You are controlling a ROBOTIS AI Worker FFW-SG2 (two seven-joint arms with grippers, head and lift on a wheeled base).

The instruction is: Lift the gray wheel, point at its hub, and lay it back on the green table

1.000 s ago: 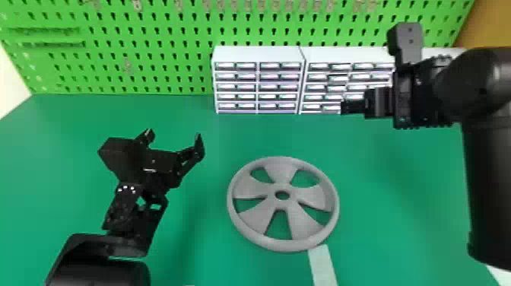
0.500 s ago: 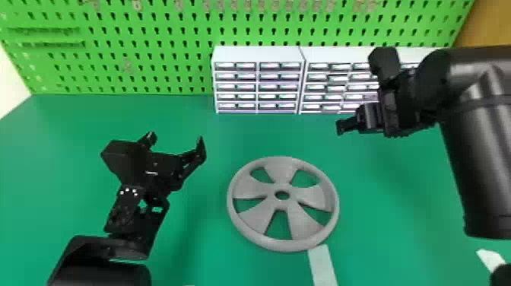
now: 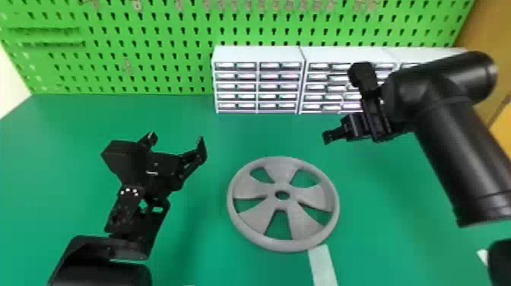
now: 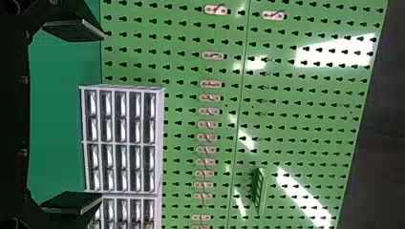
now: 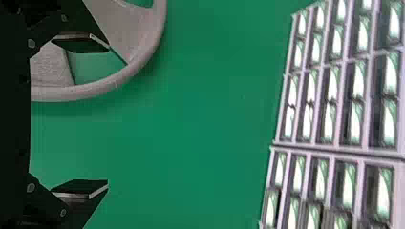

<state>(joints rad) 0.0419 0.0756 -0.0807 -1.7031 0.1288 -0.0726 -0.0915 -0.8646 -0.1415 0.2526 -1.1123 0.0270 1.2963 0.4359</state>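
Note:
In the head view the gray wheel (image 3: 251,220) lies flat on the green table (image 3: 380,228), its round hub hole facing up. My left gripper (image 3: 176,139) is parked to the wheel's left, open. Beyond the wheel and to its right is my right gripper (image 3: 327,137), apart from it. In the left wrist view my left gripper (image 4: 101,117) has its fingers wide apart with nothing between them. In the right wrist view my right gripper (image 5: 108,116) is open and holds nothing; part of the wheel (image 5: 148,43) shows behind one finger.
White drawer cabinets (image 3: 258,55) stand at the table's back edge, in front of a green pegboard (image 3: 152,49). A pale strip (image 3: 322,264) lies on the table at the wheel's near edge.
My right arm has swung left and nearer, bringing its gripper down from in front of the cabinets toward the wheel. The wheel stays in place, and the left arm has hardly moved.

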